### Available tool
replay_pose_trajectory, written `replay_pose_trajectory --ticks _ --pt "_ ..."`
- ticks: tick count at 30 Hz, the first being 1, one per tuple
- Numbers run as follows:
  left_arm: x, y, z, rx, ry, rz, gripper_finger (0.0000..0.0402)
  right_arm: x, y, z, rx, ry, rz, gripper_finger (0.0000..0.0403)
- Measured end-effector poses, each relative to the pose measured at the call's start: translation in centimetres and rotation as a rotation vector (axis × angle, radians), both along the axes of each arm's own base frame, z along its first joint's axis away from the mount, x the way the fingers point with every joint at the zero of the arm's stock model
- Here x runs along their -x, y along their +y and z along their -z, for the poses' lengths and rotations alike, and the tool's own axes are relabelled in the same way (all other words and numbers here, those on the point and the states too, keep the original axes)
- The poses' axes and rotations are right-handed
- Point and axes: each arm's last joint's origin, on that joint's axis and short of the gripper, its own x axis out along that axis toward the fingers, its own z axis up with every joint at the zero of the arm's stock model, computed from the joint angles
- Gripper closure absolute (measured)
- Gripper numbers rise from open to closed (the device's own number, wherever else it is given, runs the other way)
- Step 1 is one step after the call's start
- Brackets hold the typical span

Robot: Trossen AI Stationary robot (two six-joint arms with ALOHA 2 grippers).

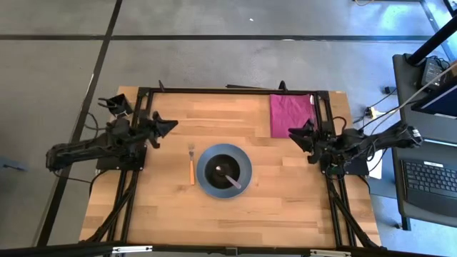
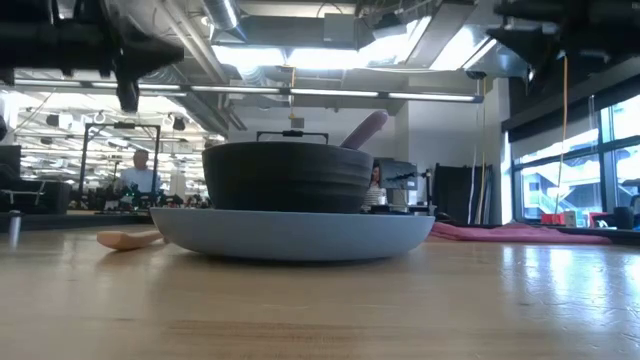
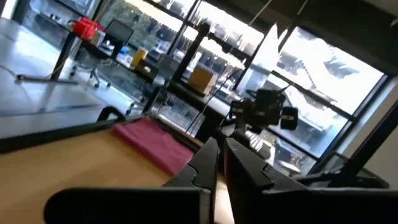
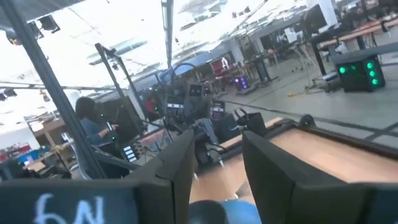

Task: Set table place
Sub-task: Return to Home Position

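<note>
The setting looks finished: on the table (image 1: 285, 193) the grey-blue plate (image 1: 247, 171) carries the black bowl (image 1: 218, 163) with the purple-handled spoon (image 1: 233, 180) in it, and the orange-handled fork (image 1: 191, 168) lies just beside the plate on the left arm's side (only parking the arms seems left). Farther back, well apart from the dishes, the left gripper (image 1: 171, 126) hangs pinched together and empty. The right gripper (image 1: 293, 133) is spread and empty near a pink cloth (image 1: 290, 114).

Spoon (image 1: 233, 178) in bowl (image 1: 216, 165), bowl on plate (image 1: 202, 174), fork (image 1: 191, 166) left of plate.
</note>
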Motion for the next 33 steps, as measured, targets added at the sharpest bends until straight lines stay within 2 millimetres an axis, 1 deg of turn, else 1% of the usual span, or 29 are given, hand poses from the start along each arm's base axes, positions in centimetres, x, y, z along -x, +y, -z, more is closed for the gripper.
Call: replay_pose_trajectory --ticks 2,4,8,13,20,27,33 --pt "-0.3 0.1 1.3 0.012 0.017 0.001 0.0384 0.2 -0.1 1.1 -0.019 -0.009 0.001 0.0266" --pt "-0.5 0.1 2.3 0.027 0.0 -0.002 0.039 0.4 -0.1 1.9 -0.031 -0.027 0.001 0.0266" --pt "-0.6 0.2 3.5 0.018 -0.043 -0.002 0.04 0.6 -0.1 3.3 -0.054 -0.033 -0.004 0.0266" --pt "-0.6 0.2 3.7 0.017 -0.019 -0.005 0.0394 0.8 -0.2 4.5 -0.075 -0.026 0.002 0.0266" --pt "-0.7 0.1 4.0 0.035 0.008 0.03 0.0381 0.9 -0.3 4.7 -0.082 -0.008 0.035 0.0266" --pt "-0.7 0.1 4.1 0.043 0.021 0.028 0.0387 0.8 -0.4 5.7 -0.118 0.079 0.06 0.0266" --pt "-0.8 0.2 4.9 0.056 0.1 0.025 0.04 0.7 -0.4 6.9 -0.105 0.204 0.069 0.0266"
